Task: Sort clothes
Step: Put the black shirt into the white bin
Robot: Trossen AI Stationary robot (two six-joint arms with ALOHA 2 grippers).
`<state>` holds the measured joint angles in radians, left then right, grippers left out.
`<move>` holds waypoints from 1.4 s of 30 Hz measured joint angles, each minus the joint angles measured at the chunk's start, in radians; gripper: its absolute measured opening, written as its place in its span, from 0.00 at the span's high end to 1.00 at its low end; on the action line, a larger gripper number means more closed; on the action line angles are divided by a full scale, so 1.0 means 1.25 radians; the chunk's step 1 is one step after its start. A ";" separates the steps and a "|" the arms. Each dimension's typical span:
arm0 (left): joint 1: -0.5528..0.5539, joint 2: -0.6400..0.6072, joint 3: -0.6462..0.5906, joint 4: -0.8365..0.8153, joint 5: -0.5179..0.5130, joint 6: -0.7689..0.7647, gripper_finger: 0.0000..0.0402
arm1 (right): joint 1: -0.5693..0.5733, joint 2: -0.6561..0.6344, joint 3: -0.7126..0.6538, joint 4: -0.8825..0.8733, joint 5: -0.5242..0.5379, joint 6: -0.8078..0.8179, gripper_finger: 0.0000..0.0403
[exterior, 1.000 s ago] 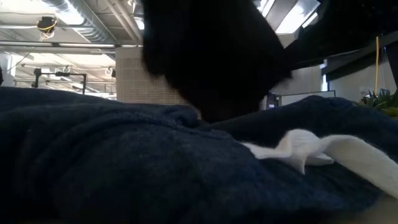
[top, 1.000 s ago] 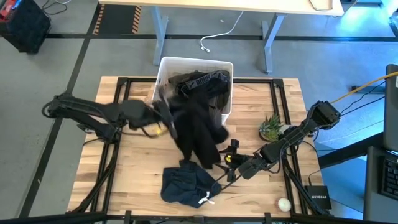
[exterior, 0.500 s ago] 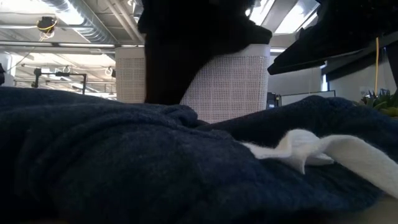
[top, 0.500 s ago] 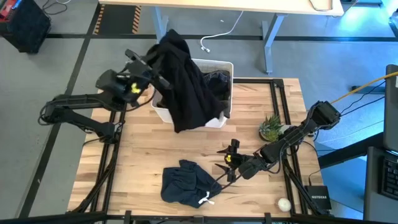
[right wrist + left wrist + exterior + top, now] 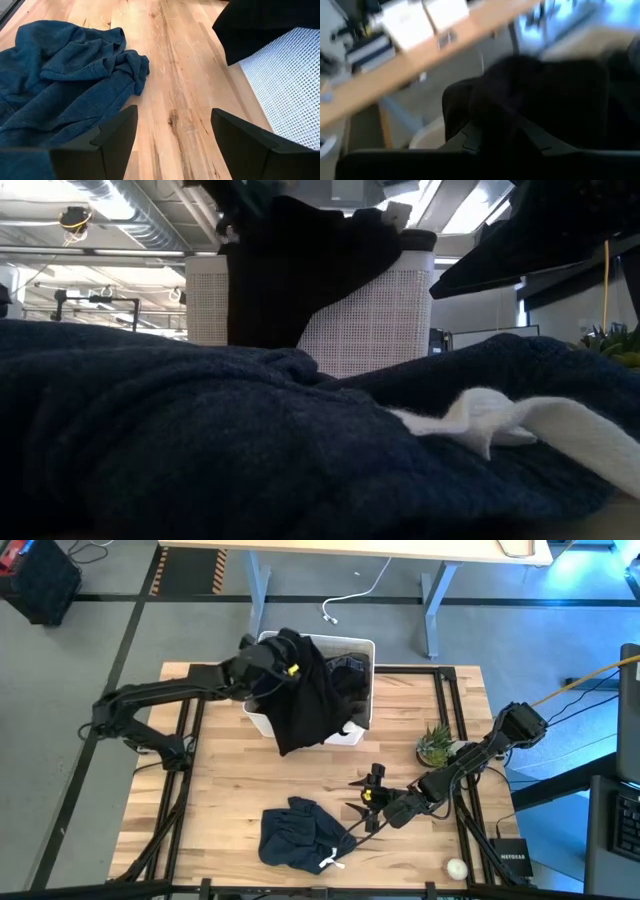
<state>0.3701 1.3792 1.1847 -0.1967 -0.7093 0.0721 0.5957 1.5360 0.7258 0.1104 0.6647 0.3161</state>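
Your left gripper (image 5: 268,668) pinches the black garment (image 5: 305,700) over the white bin (image 5: 350,730); its tail drapes outside the near wall and may slide out. The right gripper (image 5: 170,131) waits spread.

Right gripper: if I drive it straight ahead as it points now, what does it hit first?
The right gripper, open, faces bare table first. Straight on, it probably passes between the navy shorts and the white bin; depth is unclear.

Robotics lab or workshop, butcher-block table (image 5: 230,800) on grey floor, exposed ceiling ducts (image 5: 110,205), desk (image 5: 350,548) with cables
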 joint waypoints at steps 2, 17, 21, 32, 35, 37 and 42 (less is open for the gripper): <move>0.010 0.020 0.000 -0.056 0.005 -0.023 0.81 | 0.000 0.000 0.000 0.000 0.000 -0.001 0.33; -0.001 -0.003 0.179 -0.449 0.162 -0.138 0.54 | -0.001 0.000 0.000 0.001 0.004 -0.002 0.33; -0.034 -0.035 0.241 -0.533 0.161 -0.203 0.54 | -0.001 0.000 0.000 0.001 0.006 -0.005 0.33; -0.294 -0.136 0.135 -0.544 0.132 -0.289 0.57 | -0.001 0.000 0.000 0.000 -0.001 0.001 0.33; -0.385 -0.138 0.084 -0.547 0.127 -0.362 0.57 | 0.000 0.000 0.000 0.001 -0.001 0.005 0.33; -0.437 -0.137 0.056 -0.547 0.106 -0.397 0.57 | -0.001 0.000 0.000 0.001 -0.001 0.004 0.33; -0.543 -0.139 -0.019 -0.533 0.053 -0.467 0.57 | -0.001 0.000 0.000 0.001 0.013 0.004 0.33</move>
<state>-0.3083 1.2060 1.1607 -0.8632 -0.6437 -0.5121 0.5949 1.5364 0.7261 0.1117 0.6809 0.3214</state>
